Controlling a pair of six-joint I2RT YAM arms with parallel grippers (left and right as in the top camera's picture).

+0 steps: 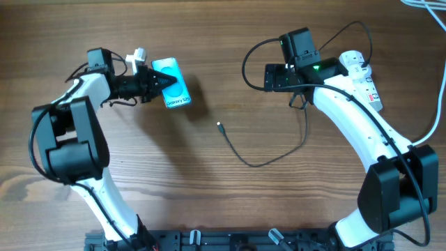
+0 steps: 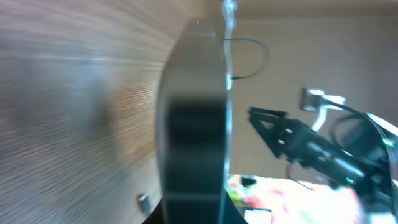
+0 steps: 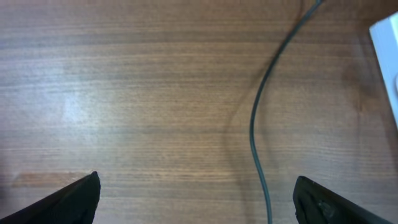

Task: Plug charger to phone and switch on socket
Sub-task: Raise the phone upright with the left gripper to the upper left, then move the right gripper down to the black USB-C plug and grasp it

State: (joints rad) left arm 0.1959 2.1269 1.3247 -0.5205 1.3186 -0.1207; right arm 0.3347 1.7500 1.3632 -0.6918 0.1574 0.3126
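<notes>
From overhead, the left gripper point(image 1: 157, 82) is closed on one long side of the phone point(image 1: 178, 90), which sits in the left half of the wooden worktop point(image 1: 209, 209) towards its far edge, cyan screen up and its white text strip at the end nearer the front. The charger point(image 1: 258, 164) lies loose: its silvery plug tip point(image 1: 219, 126) rests near the middle of the worktop, apart from the phone, and the black cable loops towards the front and then back up to a white adapter point(image 1: 352, 59) on the socket point(image 1: 371, 89). That socket lies near the far right corner, partly under the right arm, with a thick white cord point(image 1: 440, 97) running along the right edge. The right gripper point(image 1: 270, 77) hangs just left of the socket, holding nothing. In the left wrist view the phone point(image 2: 193, 124) fills the centre edge-on and blurred, with the right gripper point(image 2: 273, 127) beyond it. In the right wrist view the two fingers point(image 3: 68, 199) stand wide apart over bare wood, the cable point(image 3: 255, 124) running between them, untouched.
</notes>
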